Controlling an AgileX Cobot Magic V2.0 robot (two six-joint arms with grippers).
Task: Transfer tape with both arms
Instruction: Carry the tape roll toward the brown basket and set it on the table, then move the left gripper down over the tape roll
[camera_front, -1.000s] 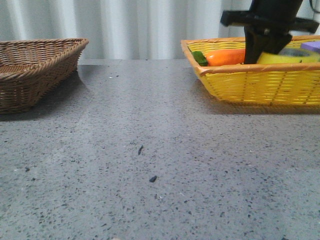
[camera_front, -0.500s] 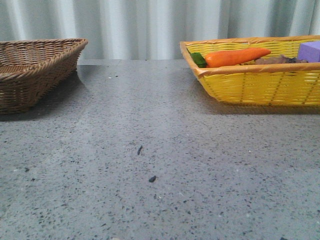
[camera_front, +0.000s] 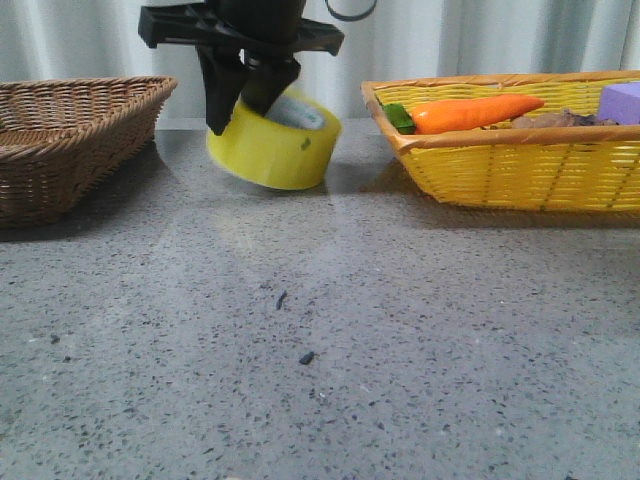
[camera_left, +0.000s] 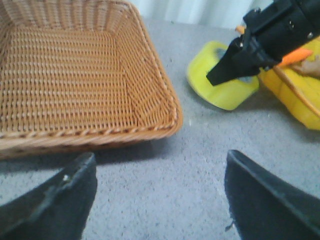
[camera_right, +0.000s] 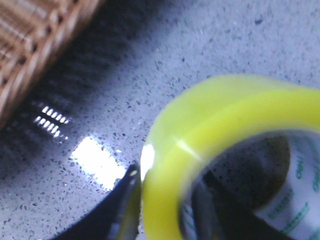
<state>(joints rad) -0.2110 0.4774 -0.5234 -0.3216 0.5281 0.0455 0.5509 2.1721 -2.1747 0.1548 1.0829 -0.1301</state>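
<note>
Half a second ago the front view held no arm and no tape; now the right gripper (camera_front: 243, 100) hangs over the table (camera_front: 330, 330) between the two baskets, carrying the tape (camera_front: 273, 142). A second ago that gripper stood at the yellow basket (camera_front: 520, 165), with the roll inside it.

One finger of the right gripper sits inside the roll's white core and the other against its outer yellow face, so the fingers pinch the roll's wall. From the right wrist, the yellow band (camera_right: 220, 150) fills part of the lower right of the picture with a dark finger (camera_right: 122, 205) pressed on its outside and printed text showing on the core. The roll hangs tilted, its open side turned up and toward the yellow basket, its lower edge at or just above the table; I cannot tell whether it touches. It lies roughly midway between the two baskets, and just beside the yellow basket's near corner.

An orange carrot (camera_front: 475, 113) and a purple block (camera_front: 622, 102) lie in the yellow basket.

From the left wrist, the left gripper (camera_left: 160, 192) hovers over bare table beside the brown basket (camera_left: 75, 80), its fingers (camera_left: 55, 200) spread wide and holding nothing. The tape (camera_left: 222, 77) and the right gripper (camera_left: 220, 75) show beyond it, well apart from those fingers.
</note>
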